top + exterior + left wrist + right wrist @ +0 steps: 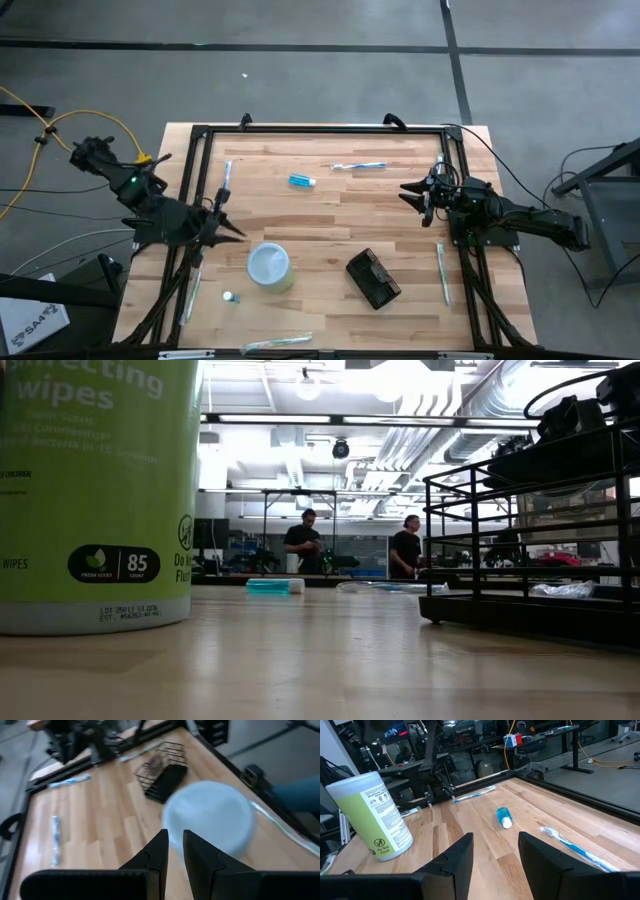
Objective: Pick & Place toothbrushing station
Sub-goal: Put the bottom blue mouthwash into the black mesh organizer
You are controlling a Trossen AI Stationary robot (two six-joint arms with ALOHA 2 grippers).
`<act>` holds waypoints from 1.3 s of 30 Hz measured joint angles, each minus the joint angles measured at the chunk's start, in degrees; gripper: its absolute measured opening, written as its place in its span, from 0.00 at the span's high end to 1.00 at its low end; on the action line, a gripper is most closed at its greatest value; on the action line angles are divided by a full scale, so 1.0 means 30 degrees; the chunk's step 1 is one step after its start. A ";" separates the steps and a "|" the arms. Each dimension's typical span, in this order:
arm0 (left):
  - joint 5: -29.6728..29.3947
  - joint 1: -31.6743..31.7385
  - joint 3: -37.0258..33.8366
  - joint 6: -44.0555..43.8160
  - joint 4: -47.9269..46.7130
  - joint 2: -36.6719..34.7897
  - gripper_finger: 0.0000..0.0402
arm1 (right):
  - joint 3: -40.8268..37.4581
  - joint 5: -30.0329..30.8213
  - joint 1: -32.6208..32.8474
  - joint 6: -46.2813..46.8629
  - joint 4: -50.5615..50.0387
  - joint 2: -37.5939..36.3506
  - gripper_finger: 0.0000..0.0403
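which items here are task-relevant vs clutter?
Job:
- toothbrushing station, black wire holder, untouched
- left gripper and right gripper, both away from it

Lying about:
- wipes canister
- blue tube
- wrapped toothbrushes

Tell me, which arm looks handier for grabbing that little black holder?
Probably the right. From above, the right gripper hangs open with bare wood between it and the black holder. The left gripper is nearly closed, and the wipes canister sits between it and the holder.

The black toothbrushing station [373,278] lies angled on the table, near its front edge.
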 joint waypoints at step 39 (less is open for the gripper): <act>-0.1234 -0.9477 0.5956 -0.8198 -0.6699 0.8976 0.87 | 0.0000 0.0000 0.0005 -0.0001 0.0000 0.0005 0.63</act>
